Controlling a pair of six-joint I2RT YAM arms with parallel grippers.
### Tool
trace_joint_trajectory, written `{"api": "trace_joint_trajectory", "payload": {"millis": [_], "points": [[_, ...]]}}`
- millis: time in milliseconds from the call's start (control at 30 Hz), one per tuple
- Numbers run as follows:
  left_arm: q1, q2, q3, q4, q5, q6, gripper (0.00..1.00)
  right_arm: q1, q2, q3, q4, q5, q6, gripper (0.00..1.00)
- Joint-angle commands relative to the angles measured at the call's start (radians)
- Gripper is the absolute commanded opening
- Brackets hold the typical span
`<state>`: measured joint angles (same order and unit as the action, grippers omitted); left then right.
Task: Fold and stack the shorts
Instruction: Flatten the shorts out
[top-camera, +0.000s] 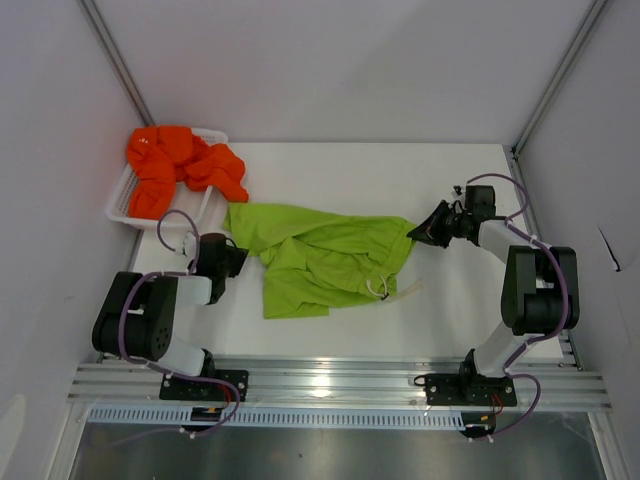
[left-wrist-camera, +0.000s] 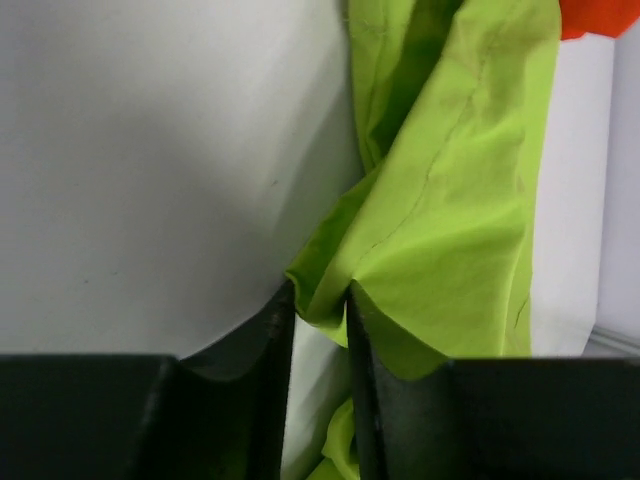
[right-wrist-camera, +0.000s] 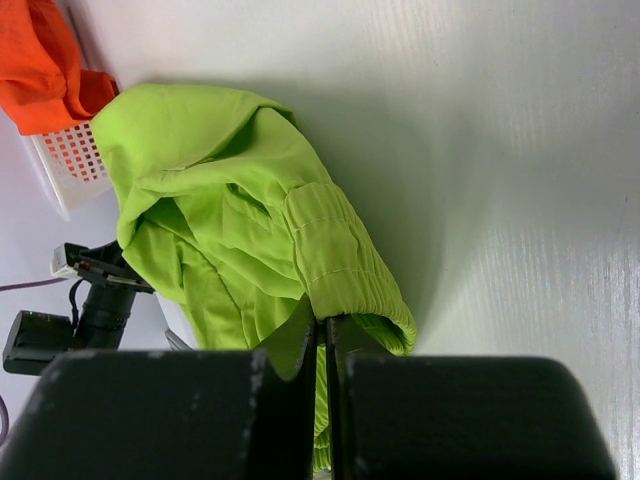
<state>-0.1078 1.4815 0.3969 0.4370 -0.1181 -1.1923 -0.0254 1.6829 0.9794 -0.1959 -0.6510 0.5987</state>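
The lime green shorts (top-camera: 320, 258) lie crumpled and stretched across the middle of the table. My left gripper (top-camera: 238, 258) is shut on their left edge; in the left wrist view the jaws (left-wrist-camera: 320, 300) stand close together with a fold of green fabric (left-wrist-camera: 460, 200) pinched at the tips. My right gripper (top-camera: 418, 232) is shut on the elastic waistband at the right end; it also shows in the right wrist view (right-wrist-camera: 328, 325) with the shorts (right-wrist-camera: 230, 220) beyond it. The orange shorts (top-camera: 180, 165) lie bunched in the basket at the back left.
The white mesh basket (top-camera: 125, 205) stands at the table's back left, right behind my left gripper. A white drawstring (top-camera: 400, 290) trails from the green shorts toward the right. Frame posts and grey walls close in both sides.
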Motion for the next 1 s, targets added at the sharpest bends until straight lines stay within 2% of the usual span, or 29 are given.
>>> {"api": "trace_joint_trajectory", "payload": {"millis": [0, 33, 67, 167, 200, 400, 433, 533, 667, 833, 967], "points": [[-0.013, 0.020, 0.028, -0.011, -0.080, -0.024, 0.19, 0.002, -0.032, -0.001, 0.038, 0.007, 0.004, 0.00], [-0.013, 0.022, 0.030, -0.001, -0.089, -0.026, 0.12, 0.002, -0.031, -0.001, 0.038, 0.007, 0.004, 0.00], [-0.013, 0.022, 0.022, 0.011, -0.092, -0.024, 0.01, 0.002, -0.034, -0.001, 0.038, 0.005, 0.003, 0.00], [-0.010, -0.001, 0.066, -0.035, -0.101, 0.020, 0.00, 0.002, -0.038, 0.002, 0.027, 0.005, -0.008, 0.00], [-0.010, -0.029, 0.100, -0.129, -0.118, 0.034, 0.00, 0.004, -0.040, 0.004, 0.020, 0.010, -0.010, 0.00], [-0.010, -0.215, 0.256, -0.432, -0.170, 0.132, 0.00, 0.051, -0.069, 0.042, -0.066, 0.043, -0.072, 0.00], [-0.010, -0.240, 0.320, -0.528, -0.178, 0.141, 0.00, 0.059, -0.074, 0.048, -0.069, 0.039, -0.079, 0.00], [-0.007, -0.311, 0.403, -0.636, -0.202, 0.160, 0.00, 0.090, -0.098, 0.054, -0.056, 0.008, -0.100, 0.00], [0.016, -0.311, 0.603, -0.861, -0.195, 0.168, 0.00, 0.093, -0.156, 0.025, 0.065, -0.096, -0.082, 0.00], [0.092, -0.273, 0.715, -0.957, -0.147, 0.191, 0.00, 0.094, -0.247, -0.001, 0.141, -0.145, -0.073, 0.00], [0.141, -0.244, 0.789, -1.029, -0.126, 0.197, 0.00, 0.097, -0.281, -0.039, 0.268, -0.228, -0.039, 0.00]]}}
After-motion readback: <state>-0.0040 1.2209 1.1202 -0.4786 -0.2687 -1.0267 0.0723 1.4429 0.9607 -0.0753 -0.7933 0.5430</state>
